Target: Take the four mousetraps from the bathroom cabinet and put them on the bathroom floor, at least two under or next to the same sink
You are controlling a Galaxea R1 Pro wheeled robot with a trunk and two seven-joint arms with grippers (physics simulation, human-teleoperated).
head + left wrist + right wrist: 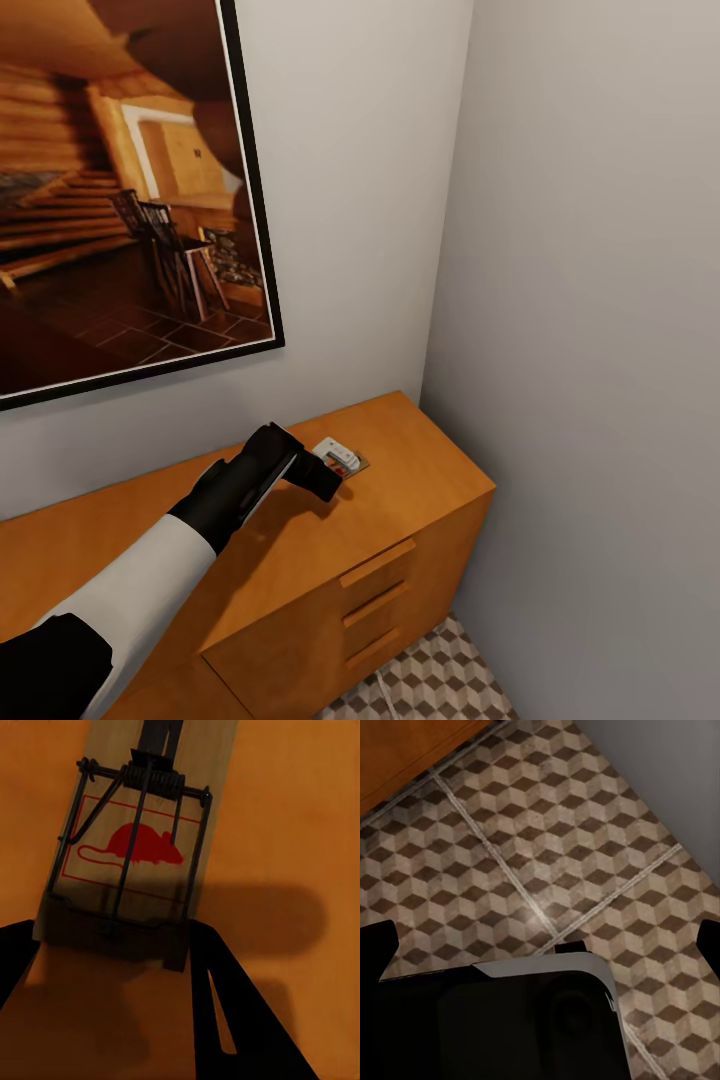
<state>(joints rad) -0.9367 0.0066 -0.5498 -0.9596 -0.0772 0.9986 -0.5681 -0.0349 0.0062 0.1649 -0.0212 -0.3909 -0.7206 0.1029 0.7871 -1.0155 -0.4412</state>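
One mousetrap [340, 457] lies flat on top of the orange-brown cabinet [420, 470], near the back wall. In the left wrist view the mousetrap [131, 855] is a pale wooden board with dark wire parts and a red mouse mark. My left gripper [327, 482] reaches over the cabinet top and is open, with its dark fingers [225, 975] on either side of the trap's near end [112, 937]. My right gripper [544, 941] hangs open over the bathroom floor [547, 855], with nothing between its fingers. The sink is out of view.
A large framed picture [120, 190] hangs on the wall above the cabinet. A grey side wall [600, 350] closes the corner right of the cabinet. Three slot-handled drawers [378, 605] face a narrow strip of patterned floor [430, 685]. The cabinet base [405, 757] borders the tiles.
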